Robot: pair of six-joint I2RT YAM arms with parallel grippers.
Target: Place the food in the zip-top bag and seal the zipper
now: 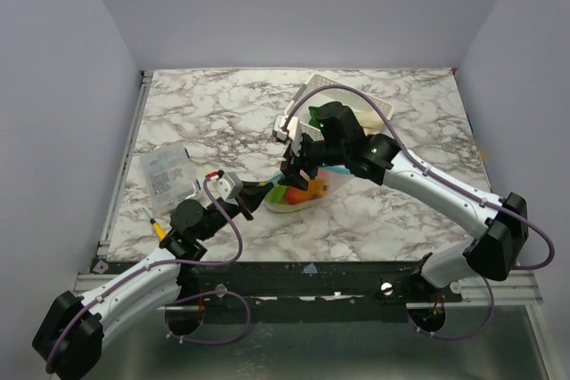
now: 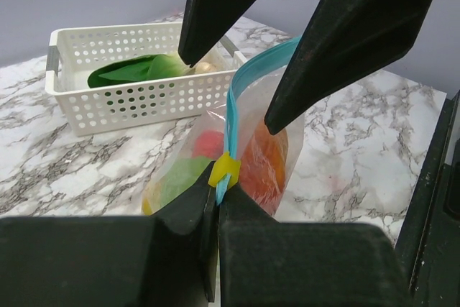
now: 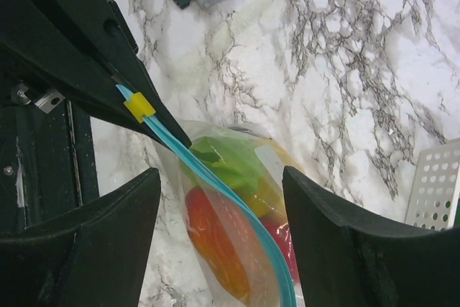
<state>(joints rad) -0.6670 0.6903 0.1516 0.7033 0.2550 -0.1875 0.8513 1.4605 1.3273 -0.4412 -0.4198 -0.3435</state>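
Left gripper: clenched on the near end of the zipper, at its yellow slider. Right gripper: jaws spread, straddling the strip with no evident contact. Zip-top bag: rests on the marble table near the white basket, with the food inside. The mouth appears closed, though this is not certain.

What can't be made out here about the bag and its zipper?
Top view: zip-top bag partly covered by the jaws; seal too small to judge.
Left wrist: bag's bottom hidden behind the left jaws; green vegetable in basket partly behind the right jaws.
Right wrist: far end of zipper cut off by bottom edge.
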